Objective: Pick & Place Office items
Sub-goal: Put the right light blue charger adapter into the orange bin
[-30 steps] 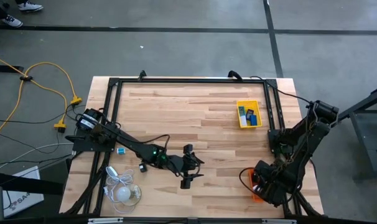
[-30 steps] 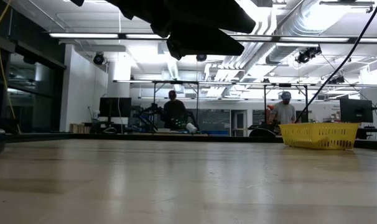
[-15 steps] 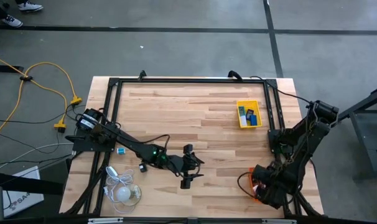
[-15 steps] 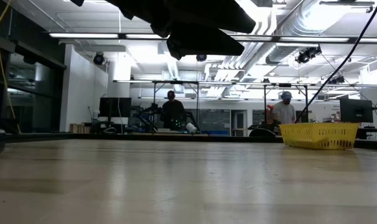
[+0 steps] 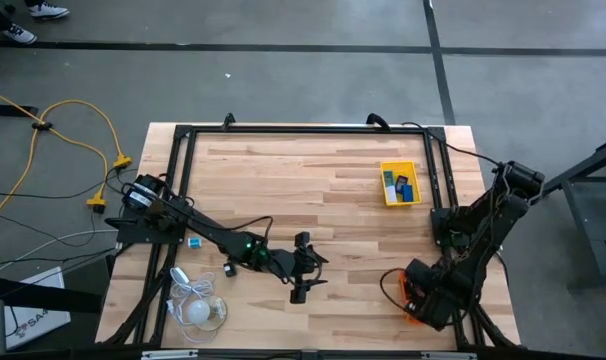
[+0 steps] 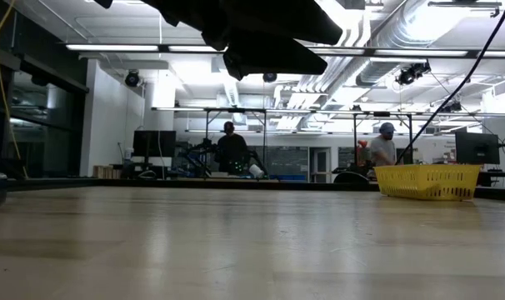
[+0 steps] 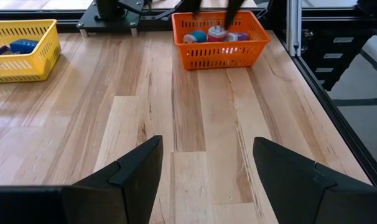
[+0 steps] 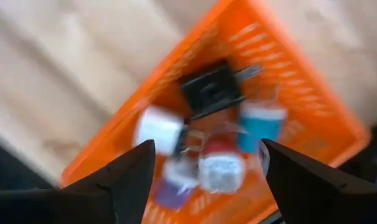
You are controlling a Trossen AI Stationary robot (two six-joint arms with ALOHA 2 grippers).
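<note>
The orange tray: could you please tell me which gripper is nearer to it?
Right. The right gripper hangs directly above the orange tray, fingers open over the pieces inside. The left gripper sits open near the table's middle, well off to the tray's side.

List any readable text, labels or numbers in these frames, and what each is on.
None readable.
White sheet on the floor left of the table: dark print, too small to read.
Items in the orange tray: blurred, no legible labels.
Yellow tray items: too small to tell.
</note>
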